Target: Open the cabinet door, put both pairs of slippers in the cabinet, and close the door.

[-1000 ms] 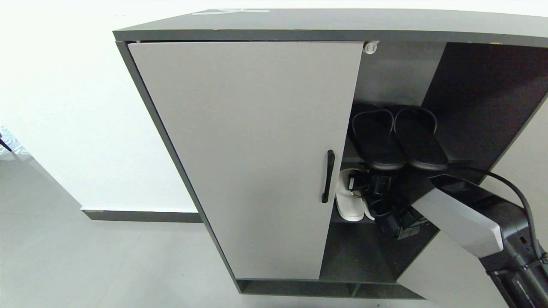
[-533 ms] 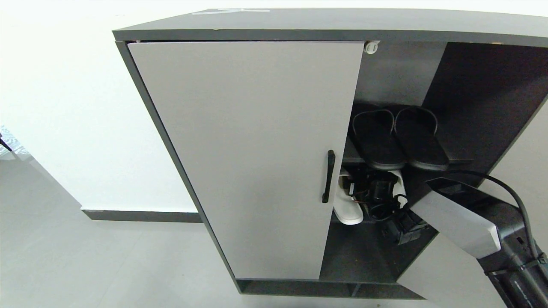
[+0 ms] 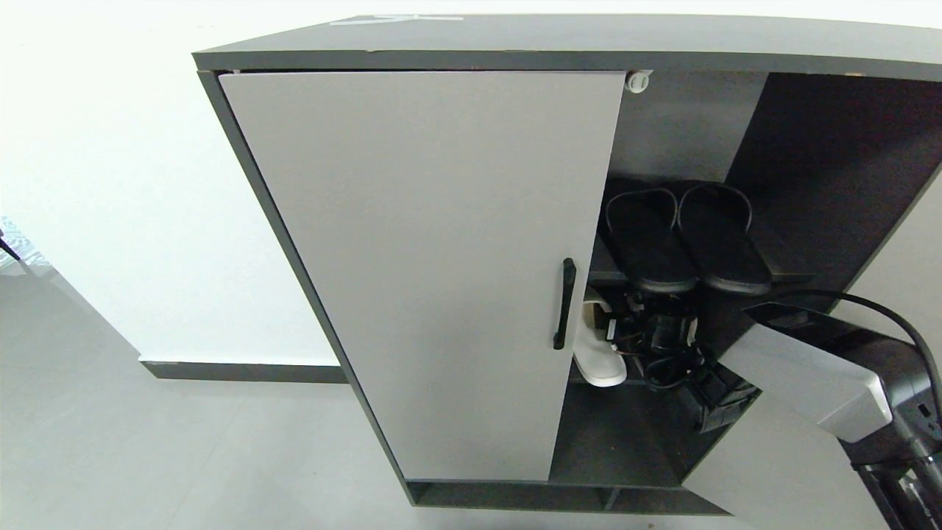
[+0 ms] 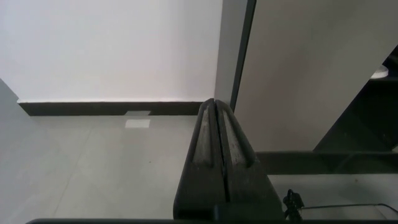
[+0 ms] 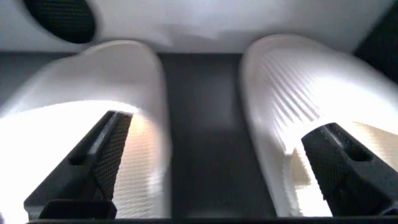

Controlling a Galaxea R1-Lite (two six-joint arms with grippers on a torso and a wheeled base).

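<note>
The right arm has drawn back a little toward the lower right of the head view over the last second. Its pincer [image 5: 217,132] is spread wide with nothing between the fingers. One ridged black finger [image 5: 109,146] hangs over each of the white slippers [image 3: 600,355]. I'd say the pair has been let go and the arm is backing out. With the black slippers [image 3: 684,243] lying higher up in the same compartment, both pairs look to be inside. That leaves getting the arm clear and shutting the door.

The white slippers are thick, rounded and soft-looking, with fine ribbing across the straps. They sit side by side on a matt dark shelf [image 5: 202,87], just right of centre in the head view. The black pair is flatter, with thin arched straps.

The cabinet [image 3: 515,44] is dark flat board. Its left door [image 3: 427,258] is smooth grey, shut, with a slim black bar handle [image 3: 564,302]. The right door [image 3: 780,471] stands open at the lower right.

The left pincer [image 4: 216,134] is pressed closed on nothing, above the pale tiled floor [image 4: 93,162].
</note>
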